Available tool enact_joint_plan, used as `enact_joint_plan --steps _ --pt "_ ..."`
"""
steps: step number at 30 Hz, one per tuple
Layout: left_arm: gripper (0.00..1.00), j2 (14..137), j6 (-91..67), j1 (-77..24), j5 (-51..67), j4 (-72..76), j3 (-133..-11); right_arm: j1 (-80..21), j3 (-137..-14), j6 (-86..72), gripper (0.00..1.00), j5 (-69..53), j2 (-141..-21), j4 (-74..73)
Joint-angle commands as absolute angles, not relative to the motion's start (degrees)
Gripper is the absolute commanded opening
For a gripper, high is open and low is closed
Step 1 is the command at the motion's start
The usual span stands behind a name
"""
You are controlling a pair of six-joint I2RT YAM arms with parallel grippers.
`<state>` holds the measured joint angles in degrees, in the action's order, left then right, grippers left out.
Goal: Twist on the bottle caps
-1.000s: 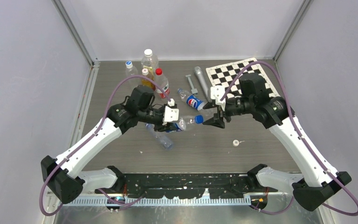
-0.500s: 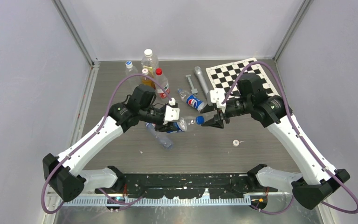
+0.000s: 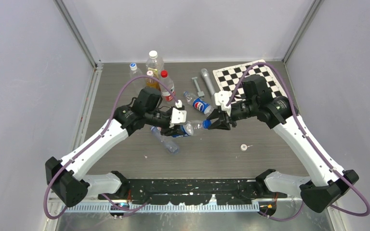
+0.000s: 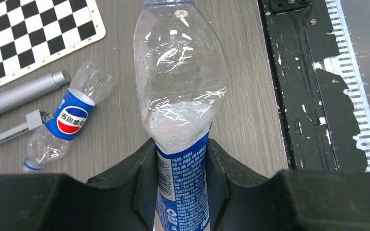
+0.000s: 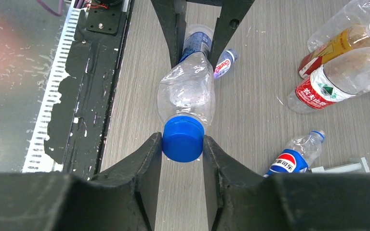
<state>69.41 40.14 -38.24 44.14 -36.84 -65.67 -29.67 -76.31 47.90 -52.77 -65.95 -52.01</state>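
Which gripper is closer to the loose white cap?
Right. The right gripper, shut on the blue cap, is left of and beyond the white cap; the left gripper, holding the bottle, is farther left.

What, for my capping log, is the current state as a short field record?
left pincer: shut on held bottle, at its blue label
right pincer: shut on blue cap
blue cap: at the held bottle's mouth; how far threaded, cannot tell
Pepsi bottle: lying on the table, apart from both pincers
plain bottle: lying on the table, just near side of the left pincer
white cap: loose on the table, untouched
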Motion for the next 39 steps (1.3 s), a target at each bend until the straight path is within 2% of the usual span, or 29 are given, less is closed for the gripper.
enact_joint_plan --steps 1,7,11,16,21,25,28,29,31,32,33,34,37,39 --pt "0.00 68.82 36.69 -38.06 45.30 -30.75 -67.41 -30.44 -78.26 47.56 0.32 -53.00 -67.34 -52.77" --pt "0.00 67.22 31.64 -38.05 42.78 -21.73 -64.47 -30.73 -78.11 41.54 0.18 -50.39 -69.10 -50.81" --pt "0.00 65.31 30.14 -38.36 36.96 -14.18 -60.88 -30.76 -77.06 23.16 0.03 -44.63 -69.85 -42.22" --pt "0.00 62.69 32.92 -41.35 25.33 -4.22 -55.39 -30.76 -78.71 -4.20 0.01 -35.55 -72.61 -36.08" --pt "0.00 62.17 41.62 -48.62 8.99 7.43 -50.39 -30.60 -84.82 -33.06 0.01 -23.02 -78.19 -44.29" --pt "0.00 64.41 51.55 -56.56 -4.90 14.67 -48.43 -30.41 -86.86 -45.60 0.01 -19.12 -81.12 -47.77" --pt "0.00 64.99 49.06 -57.12 -6.39 12.63 -49.37 -30.28 -85.18 -46.77 0.01 -17.03 -79.64 -45.74" --pt "0.00 64.96 48.04 -57.05 -6.69 10.92 -49.81 -30.26 -85.13 -44.78 0.03 -16.21 -79.15 -45.25" --pt "0.00 64.90 46.18 -56.35 -6.20 6.10 -50.74 -30.01 -85.70 -40.29 0.19 -15.95 -77.40 -45.28" --pt "0.00 64.76 44.82 -55.69 -5.29 3.57 -51.24 -29.85 -85.87 -35.85 0.33 -16.69 -76.93 -45.20" --pt "0.00 64.72 43.16 -54.76 -3.70 0.82 -51.79 -29.78 -86.11 -33.30 0.41 -17.04 -75.92 -45.19" --pt "0.00 64.65 41.88 -53.78 -2.09 -2.42 -52.37 -29.79 -86.17 -28.76 0.53 -17.75 -75.36 -45.05" --pt "0.00 64.56 37.62 -49.48 6.34 -10.44 -54.39 -29.79 -85.92 -18.01 0.65 -19.54 -72.16 -44.70" --pt "0.00 64.90 35.80 -45.93 14.14 -15.52 -56.51 -29.77 -84.97 -9.09 0.67 -21.21 -69.88 -44.30"
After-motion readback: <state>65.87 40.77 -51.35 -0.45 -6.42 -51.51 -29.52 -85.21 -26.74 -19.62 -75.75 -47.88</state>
